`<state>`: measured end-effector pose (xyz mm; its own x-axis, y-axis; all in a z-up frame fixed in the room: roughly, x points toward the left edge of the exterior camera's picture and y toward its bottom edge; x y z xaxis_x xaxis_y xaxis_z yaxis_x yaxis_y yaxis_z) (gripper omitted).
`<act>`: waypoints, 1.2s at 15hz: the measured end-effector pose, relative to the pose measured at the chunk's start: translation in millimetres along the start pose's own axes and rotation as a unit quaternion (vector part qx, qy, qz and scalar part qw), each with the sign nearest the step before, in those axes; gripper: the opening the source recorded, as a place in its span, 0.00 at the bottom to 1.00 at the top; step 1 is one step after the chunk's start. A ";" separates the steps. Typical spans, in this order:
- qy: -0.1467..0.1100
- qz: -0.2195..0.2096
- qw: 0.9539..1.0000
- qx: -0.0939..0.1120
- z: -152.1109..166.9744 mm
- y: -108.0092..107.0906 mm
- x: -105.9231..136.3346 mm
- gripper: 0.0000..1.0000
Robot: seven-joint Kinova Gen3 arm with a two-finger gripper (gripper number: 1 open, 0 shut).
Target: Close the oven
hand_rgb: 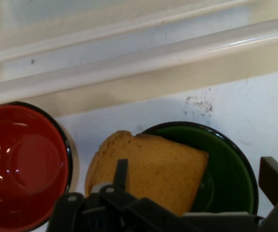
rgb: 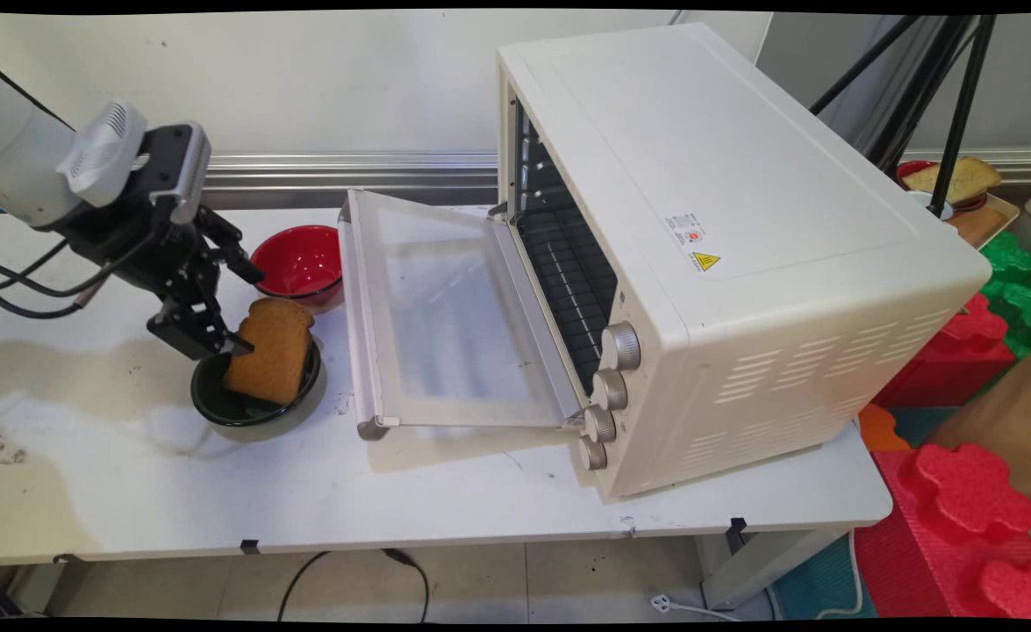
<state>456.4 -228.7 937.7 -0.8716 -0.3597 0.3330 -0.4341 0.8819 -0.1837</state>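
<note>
A brown slice of bread [rgb: 271, 349] leans upright in a dark green bowl [rgb: 256, 412] on the white table, left of the oven. My black gripper [rgb: 245, 309] is at the slice's left side and is open. One finger [rgb: 204, 332] is in the air above the bowl's left rim, and the other points toward the red bowl [rgb: 300, 262] just behind. In the hand view the bread [hand_rgb: 153, 169] lies in the green bowl [hand_rgb: 228, 169] between the spread fingers [hand_rgb: 274, 176], with the red bowl [hand_rgb: 22, 166] at the left.
A cream toaster oven [rgb: 726, 254] stands at the table's right, its glass door [rgb: 445, 307] folded down flat toward the bowls and its wire rack bare. Black cables hang from the arm at the left. Red and green foam blocks lie beyond the table's right end.
</note>
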 end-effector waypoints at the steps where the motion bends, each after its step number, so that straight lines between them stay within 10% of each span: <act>1: 0.000 -0.002 1.000 -0.002 2.6 0.1 -0.2 1.00; 8: 0.009 -0.015 1.000 -0.021 25.4 6.0 1.5 1.00; 9: 0.009 -0.018 1.000 -0.022 28.7 7.4 0.9 0.00; 18: 0.038 -0.017 0.999 -0.024 59.3 18.8 6.2 0.00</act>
<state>429.3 -232.4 881.5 -0.8359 -0.3673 0.4079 -0.4501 0.8840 -0.1264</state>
